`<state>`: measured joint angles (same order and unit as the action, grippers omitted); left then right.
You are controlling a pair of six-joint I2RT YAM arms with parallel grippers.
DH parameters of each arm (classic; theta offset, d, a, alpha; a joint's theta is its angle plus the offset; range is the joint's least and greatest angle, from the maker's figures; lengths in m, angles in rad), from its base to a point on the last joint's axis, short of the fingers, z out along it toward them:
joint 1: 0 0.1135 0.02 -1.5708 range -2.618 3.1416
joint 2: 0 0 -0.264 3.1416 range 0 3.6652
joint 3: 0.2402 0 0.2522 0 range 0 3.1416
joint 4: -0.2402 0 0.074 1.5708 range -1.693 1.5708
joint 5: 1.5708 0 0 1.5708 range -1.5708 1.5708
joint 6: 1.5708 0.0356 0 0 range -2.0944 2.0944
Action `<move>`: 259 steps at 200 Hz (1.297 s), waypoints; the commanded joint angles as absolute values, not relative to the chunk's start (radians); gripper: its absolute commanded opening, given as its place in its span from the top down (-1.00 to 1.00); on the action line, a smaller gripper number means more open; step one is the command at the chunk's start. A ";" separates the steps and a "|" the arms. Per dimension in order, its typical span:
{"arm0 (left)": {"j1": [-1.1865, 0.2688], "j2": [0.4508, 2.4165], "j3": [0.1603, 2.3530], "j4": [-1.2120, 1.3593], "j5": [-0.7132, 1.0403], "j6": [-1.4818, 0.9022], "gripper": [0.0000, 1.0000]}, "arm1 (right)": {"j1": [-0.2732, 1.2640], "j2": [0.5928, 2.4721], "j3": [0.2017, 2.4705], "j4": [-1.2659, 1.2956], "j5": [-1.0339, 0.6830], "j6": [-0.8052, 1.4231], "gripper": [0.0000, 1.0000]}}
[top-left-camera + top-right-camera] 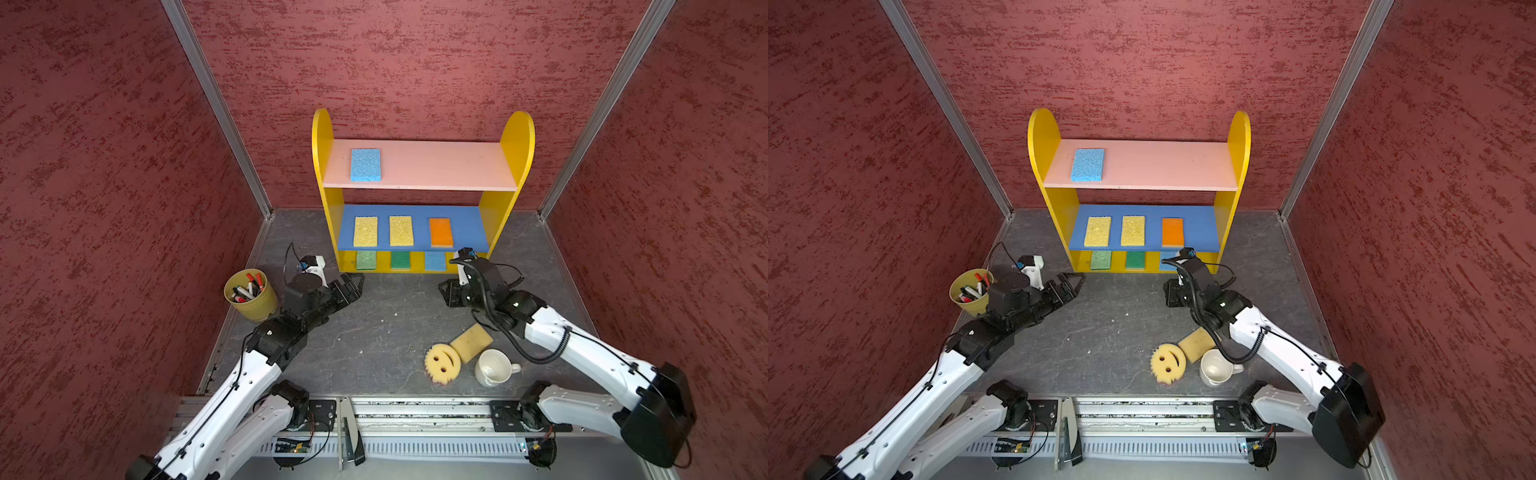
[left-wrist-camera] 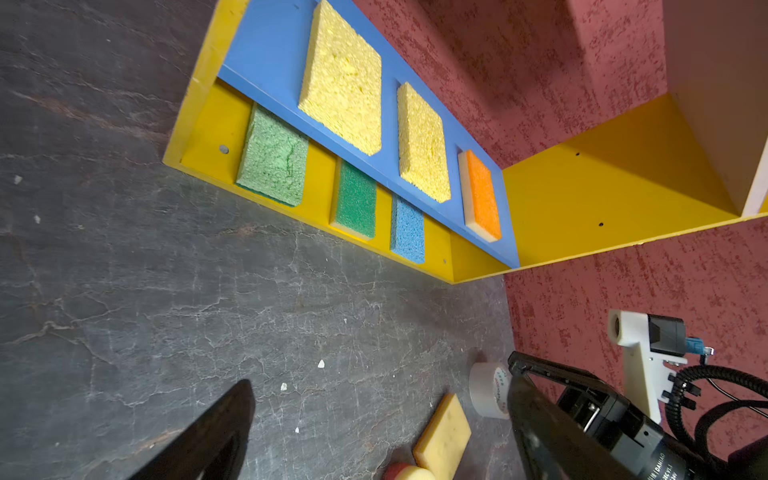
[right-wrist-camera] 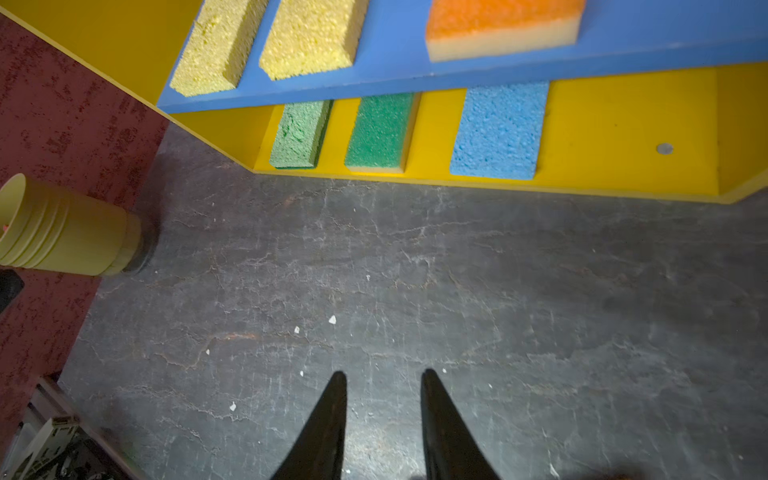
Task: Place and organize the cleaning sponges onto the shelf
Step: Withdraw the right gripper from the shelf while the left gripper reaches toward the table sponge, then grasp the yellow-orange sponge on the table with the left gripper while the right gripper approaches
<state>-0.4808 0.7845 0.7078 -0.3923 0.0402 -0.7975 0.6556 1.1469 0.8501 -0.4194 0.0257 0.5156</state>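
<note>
White mug (image 1: 486, 376), maybe against tan sponge (image 1: 471, 341)

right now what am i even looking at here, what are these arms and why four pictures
Two robot arms work at a table. Two pictures look down from overhead, nearly alike; the other two come from a camera on each arm's wrist. The left claw and right claw are both open and empty. Seven sponges lie on the shelf: a blue sponge on top, three on the middle board, three on the base. On the table itself: a smiley sponge, a tan sponge, a mug and a cup of markers.
</note>
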 commanded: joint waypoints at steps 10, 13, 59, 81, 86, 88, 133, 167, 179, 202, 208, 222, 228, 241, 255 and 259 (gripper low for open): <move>-0.578 0.873 0.717 -0.343 -0.036 -0.807 -0.87 | 0.664 1.133 0.795 -0.579 0.047 0.517 0.22; -0.589 0.885 0.714 -0.340 -0.036 -0.810 -0.87 | 0.665 1.134 0.791 -0.592 0.043 0.514 0.21; -0.805 1.034 0.731 -0.301 -0.064 -0.779 -0.82 | 0.671 1.131 0.730 -0.717 0.143 0.511 0.17; -0.890 1.106 0.797 -0.393 -0.119 -0.732 -0.83 | 0.671 1.172 0.737 -0.774 0.220 0.553 0.04; -0.903 1.116 0.803 -0.401 -0.122 -0.725 -0.83 | 0.671 1.185 0.741 -0.780 0.223 0.564 0.00; -0.907 1.121 0.805 -0.402 -0.123 -0.724 -0.83 | 0.671 1.189 0.742 -0.781 0.225 0.567 -0.01; -0.926 1.135 0.769 -0.331 -0.112 -0.749 -0.85 | 0.660 1.239 0.701 -0.671 0.178 0.614 -0.14; -0.924 1.141 0.765 -0.328 -0.113 -0.749 -0.86 | 0.635 1.341 0.697 -0.565 0.062 0.590 -0.13; -0.921 1.140 0.764 -0.332 -0.117 -0.749 -0.87 | 0.634 1.387 0.702 -0.524 0.013 0.586 -0.12; -0.912 1.132 0.764 -0.335 -0.115 -0.743 -0.89 | 0.633 1.448 0.698 -0.448 -0.044 0.593 -0.10; -0.909 1.131 0.765 -0.339 -0.116 -0.742 -0.89 | 0.633 1.486 0.699 -0.428 -0.061 0.594 -0.10; -0.898 1.128 0.766 -0.345 -0.118 -0.739 -0.89 | 0.634 1.519 0.708 -0.375 -0.110 0.598 -0.08; -0.892 1.125 0.765 -0.345 -0.120 -0.743 -0.89 | 0.633 1.531 0.714 -0.349 -0.127 0.598 -0.07; -0.878 1.123 0.762 -0.348 -0.118 -0.747 -0.89 | 0.633 1.563 0.741 -0.307 -0.153 0.602 -0.05; -0.864 1.120 0.761 -0.353 -0.115 -0.749 -0.89 | 0.634 1.599 0.785 -0.268 -0.184 0.615 -0.02; -0.861 1.120 0.760 -0.355 -0.116 -0.749 -0.89 | 0.635 1.610 0.797 -0.255 -0.194 0.619 -0.01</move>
